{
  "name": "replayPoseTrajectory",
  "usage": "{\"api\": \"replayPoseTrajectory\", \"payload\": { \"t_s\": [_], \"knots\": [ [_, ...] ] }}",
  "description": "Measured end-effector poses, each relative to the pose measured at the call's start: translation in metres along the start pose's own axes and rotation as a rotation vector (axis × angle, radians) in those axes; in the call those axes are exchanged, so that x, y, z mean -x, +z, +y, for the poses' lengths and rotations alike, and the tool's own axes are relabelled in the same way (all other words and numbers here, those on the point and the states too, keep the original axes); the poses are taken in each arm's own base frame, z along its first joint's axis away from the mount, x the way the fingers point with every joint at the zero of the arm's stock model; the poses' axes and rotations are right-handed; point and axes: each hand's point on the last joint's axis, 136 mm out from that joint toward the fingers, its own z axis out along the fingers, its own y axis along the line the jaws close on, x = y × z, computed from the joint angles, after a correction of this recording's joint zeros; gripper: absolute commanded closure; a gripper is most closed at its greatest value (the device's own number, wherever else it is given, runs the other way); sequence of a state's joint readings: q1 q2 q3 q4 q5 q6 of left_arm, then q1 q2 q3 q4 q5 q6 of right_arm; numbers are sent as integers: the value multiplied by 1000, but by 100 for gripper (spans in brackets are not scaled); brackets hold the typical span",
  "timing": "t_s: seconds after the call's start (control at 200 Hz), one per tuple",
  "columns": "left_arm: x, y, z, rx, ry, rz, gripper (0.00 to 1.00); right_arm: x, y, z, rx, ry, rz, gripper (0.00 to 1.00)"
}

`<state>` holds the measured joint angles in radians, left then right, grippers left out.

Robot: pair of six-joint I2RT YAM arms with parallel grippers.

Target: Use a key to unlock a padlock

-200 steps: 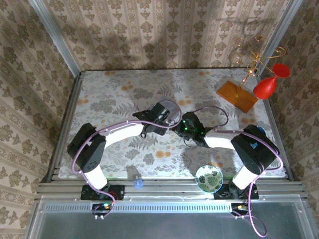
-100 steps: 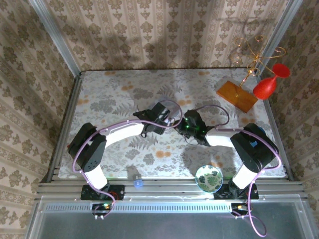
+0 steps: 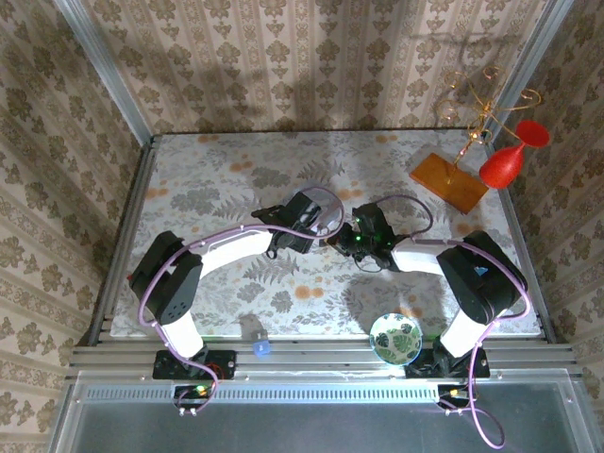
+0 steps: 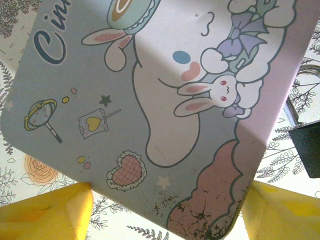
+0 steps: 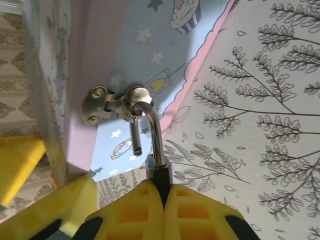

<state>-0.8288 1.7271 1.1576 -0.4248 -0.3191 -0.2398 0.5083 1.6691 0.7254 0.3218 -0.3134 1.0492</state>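
Nearest the right wrist camera, the right tool [image 5: 162, 192] is closed tight on the dark body of the padlock [image 5: 161, 175], its two yellow fingers pressed together with the body pinched between them. Above the grip the shackle [image 5: 150, 117] arches up and hooks through the small metal hasp [image 5: 102, 105] on the side of the tin box [image 5: 150, 45]. Its shorter leg ends in open air beside the body rather than seated in it, so the lock looks to be already sprung. By that reading the unlocking itself is done, and what seems left is to swing the shackle clear of the hasp. The left tool [image 4: 167, 192] brackets the tin's lid, with one finger [image 4: 45, 215] against each side, and appears to be clamping the box steady. From its wrist camera the padlock hangs just off the tin's right edge. From above, both arms rise from the near edge of the table [image 3: 189, 170], elbows bowed outward and forearms angling inward. The wrists meet almost nose to nose at the middle of the table.
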Motion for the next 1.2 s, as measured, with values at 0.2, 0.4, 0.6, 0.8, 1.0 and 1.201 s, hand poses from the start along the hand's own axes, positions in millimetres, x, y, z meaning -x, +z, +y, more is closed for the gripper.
{"api": "replayPoseTrajectory", "payload": {
  "t_s": [0.2, 0.4, 0.6, 0.8, 1.0, 1.201],
  "knots": [
    [-2, 2, -2, -7, -4, 20, 24, 3, -1, -10, -76, -55, -7, 100],
    [-16, 13, 3, 4, -12, 82, 25, 7, -2, -16, -141, -116, -21, 100],
    [-18, 13, 4, 8, -17, 90, 26, 13, -3, -21, -200, -182, -68, 100],
    [-19, 13, 4, 9, -19, 94, 27, 23, -5, -27, -238, -190, -122, 100],
    [-19, 13, 4, 9, -26, 94, 27, 29, -6, -27, -246, -180, -158, 100],
    [-8, 0, -2, -8, 1, 45, 2, 33, -6, -25, -242, -184, -179, 100]
  ]
}}
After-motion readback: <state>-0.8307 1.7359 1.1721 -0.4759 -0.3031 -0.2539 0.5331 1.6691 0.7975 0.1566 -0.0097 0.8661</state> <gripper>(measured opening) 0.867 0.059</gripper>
